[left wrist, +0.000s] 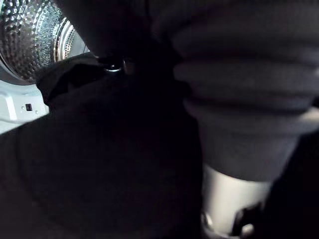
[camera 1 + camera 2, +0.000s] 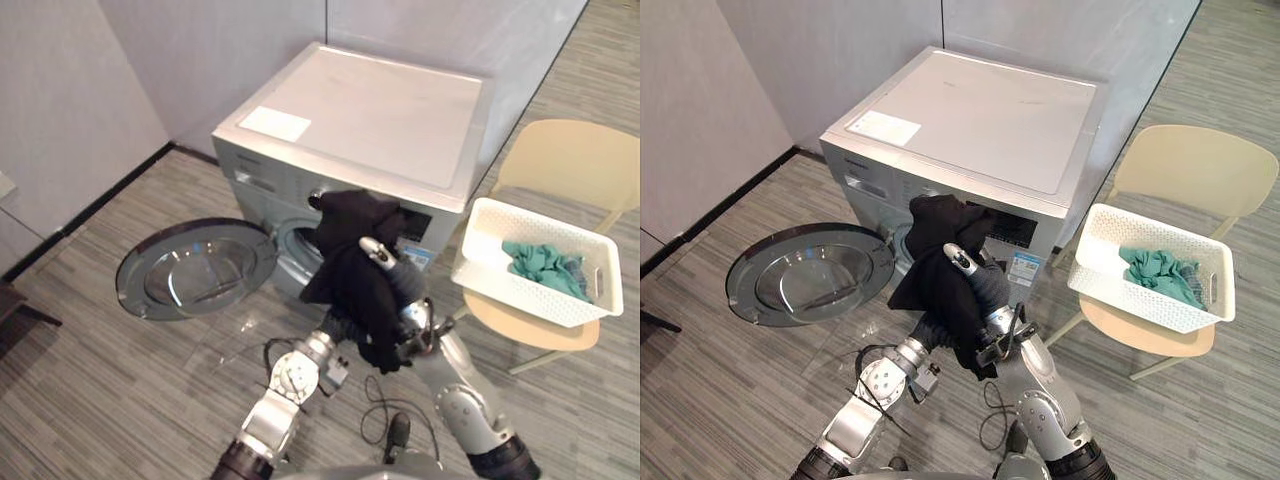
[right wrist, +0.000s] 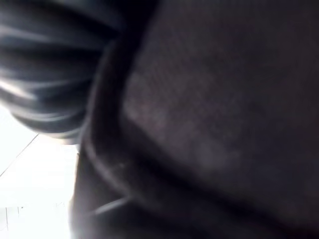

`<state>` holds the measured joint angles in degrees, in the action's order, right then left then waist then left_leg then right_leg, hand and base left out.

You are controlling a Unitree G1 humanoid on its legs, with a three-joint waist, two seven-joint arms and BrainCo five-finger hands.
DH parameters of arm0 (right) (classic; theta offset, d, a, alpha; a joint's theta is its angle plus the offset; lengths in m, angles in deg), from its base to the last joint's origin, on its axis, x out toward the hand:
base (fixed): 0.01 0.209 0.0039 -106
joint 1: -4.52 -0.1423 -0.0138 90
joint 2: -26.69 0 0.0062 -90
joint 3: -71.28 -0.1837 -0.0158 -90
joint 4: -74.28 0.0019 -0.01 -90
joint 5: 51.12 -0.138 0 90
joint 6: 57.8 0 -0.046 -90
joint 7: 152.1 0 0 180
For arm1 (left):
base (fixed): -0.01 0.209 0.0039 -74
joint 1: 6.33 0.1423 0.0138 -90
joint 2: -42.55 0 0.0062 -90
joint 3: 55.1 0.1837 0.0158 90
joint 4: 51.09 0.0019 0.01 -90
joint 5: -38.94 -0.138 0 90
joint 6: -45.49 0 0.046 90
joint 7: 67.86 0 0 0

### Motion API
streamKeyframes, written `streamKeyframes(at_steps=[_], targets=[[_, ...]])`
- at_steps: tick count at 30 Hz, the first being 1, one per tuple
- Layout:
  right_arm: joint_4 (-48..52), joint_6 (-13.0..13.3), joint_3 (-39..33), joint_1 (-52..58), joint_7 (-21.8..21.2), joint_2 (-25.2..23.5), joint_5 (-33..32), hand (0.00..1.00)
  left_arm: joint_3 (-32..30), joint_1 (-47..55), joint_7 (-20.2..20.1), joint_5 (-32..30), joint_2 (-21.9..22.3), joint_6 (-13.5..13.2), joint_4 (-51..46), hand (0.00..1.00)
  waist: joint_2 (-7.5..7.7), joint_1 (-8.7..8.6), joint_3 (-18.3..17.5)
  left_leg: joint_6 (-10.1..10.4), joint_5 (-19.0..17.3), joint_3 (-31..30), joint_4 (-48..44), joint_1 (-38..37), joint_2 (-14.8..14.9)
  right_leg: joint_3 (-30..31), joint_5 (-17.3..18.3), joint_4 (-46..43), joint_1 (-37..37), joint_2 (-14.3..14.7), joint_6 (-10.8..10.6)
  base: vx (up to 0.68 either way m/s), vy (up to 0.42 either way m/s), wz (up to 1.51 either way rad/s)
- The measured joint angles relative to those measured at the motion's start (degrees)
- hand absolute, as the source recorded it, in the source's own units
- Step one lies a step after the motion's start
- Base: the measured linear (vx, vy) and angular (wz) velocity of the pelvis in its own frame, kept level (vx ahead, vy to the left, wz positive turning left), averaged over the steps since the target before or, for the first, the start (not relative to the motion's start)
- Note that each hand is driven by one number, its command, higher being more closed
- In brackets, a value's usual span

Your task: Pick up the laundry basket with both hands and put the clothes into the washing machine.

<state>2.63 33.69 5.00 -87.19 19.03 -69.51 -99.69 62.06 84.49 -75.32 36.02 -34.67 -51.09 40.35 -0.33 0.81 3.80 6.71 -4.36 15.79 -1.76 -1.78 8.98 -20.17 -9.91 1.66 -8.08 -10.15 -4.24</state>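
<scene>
A black garment (image 2: 355, 270) hangs in a bunch in front of the washing machine's (image 2: 370, 110) round opening (image 2: 295, 245). My right hand (image 2: 376, 252) is at the garment's right side, a finger lying over the cloth and the rest wrapped in it. My left arm reaches up under the garment from the lower left, and the cloth covers that hand. In the left wrist view its dark cover (image 1: 239, 74) sits against the black cloth, with the steel drum (image 1: 30, 35) behind. A white laundry basket (image 2: 530, 295) holding a teal cloth (image 2: 545, 265) rests on a chair to the right.
The machine's round door (image 2: 195, 268) is swung wide open to the left, low over the floor. The beige chair (image 2: 575, 160) stands right of the machine. Grey walls close off the corner behind the machine.
</scene>
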Motion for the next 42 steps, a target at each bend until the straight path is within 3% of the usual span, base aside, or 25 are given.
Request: streamKeyframes(at_steps=[4, 5, 15, 21, 22, 32, 42], targets=[[0.0, 0.1, 2.1, -0.2, 0.0, 0.1, -2.9, 1.0, 0.8, -1.3, 1.3, -0.1, -0.1, -0.3, 1.7, 0.0, 0.03, 0.0, -0.1, 0.0, 0.0, 0.0, 0.0, -0.1, 0.0, 0.0, -0.1, 0.1, 0.3, 0.0, 0.0, 0.0, 0.0, 0.0], [0.0, 0.4, 2.8, -0.2, -0.1, 0.1, -3.8, 1.0, 1.4, -1.7, 2.5, -0.2, -0.1, -0.9, 2.1, 1.0, 0.06, 0.02, -0.2, 0.0, 0.0, 0.0, 0.0, -0.2, 0.0, -0.1, -0.2, 0.3, 0.4, 0.0, -0.1, 0.0, 0.0, 0.0], [0.0, 2.4, 4.5, -0.5, -0.1, 0.2, -5.3, 1.0, 1.3, -2.1, 9.5, -3.6, -0.2, -1.7, 3.7, 1.0, 0.43, 0.03, -1.4, 0.0, 0.0, 0.0, 0.0, -0.4, 0.0, -0.1, -0.5, 1.0, 0.8, 0.1, -0.1, 0.0, 0.0, 0.0], [-0.1, 4.7, 3.3, 0.3, 0.0, 0.8, -3.9, 1.0, -1.7, -2.0, 15.5, -11.4, -0.2, -2.8, 3.7, 1.0, 0.44, 0.03, -1.4, 0.1, 0.1, 0.0, 0.2, -0.3, -0.1, -0.1, -0.9, 1.6, 0.9, 0.2, 0.0, 0.0, 0.0, 0.0], [-0.1, 4.9, 2.4, 1.1, 0.1, 0.8, -2.5, 0.0, -2.4, -2.0, 16.2, -12.5, -0.1, -2.8, 3.7, 1.0, 0.45, 0.1, -1.4, 0.1, 0.1, 0.0, 0.3, -0.4, -0.1, -0.1, -0.9, 1.6, 1.0, 0.2, 0.0, 0.0, 0.0, 0.0], [-2.3, 4.9, -3.7, 6.7, 1.2, 3.0, 4.7, 0.0, -5.7, -1.7, 21.0, -15.9, 0.0, -3.4, 4.0, 1.0, 0.5, 0.03, -1.4, 0.2, 0.2, 0.0, 1.5, -1.0, -0.1, -0.2, -0.9, 2.4, 1.7, 0.6, 0.0, 0.0, 0.0, 0.0], [-4.6, 4.7, -9.7, 10.4, 1.1, 5.9, 10.5, 0.0, -13.9, -1.7, 25.4, -15.8, 1.7, -3.4, -0.5, 1.0, 0.52, 0.03, -1.4, 0.3, 0.2, 0.2, 1.7, -1.2, 0.0, -0.1, -0.9, 2.4, 1.8, 0.8, 0.0, 0.0, 0.0, 0.0]])
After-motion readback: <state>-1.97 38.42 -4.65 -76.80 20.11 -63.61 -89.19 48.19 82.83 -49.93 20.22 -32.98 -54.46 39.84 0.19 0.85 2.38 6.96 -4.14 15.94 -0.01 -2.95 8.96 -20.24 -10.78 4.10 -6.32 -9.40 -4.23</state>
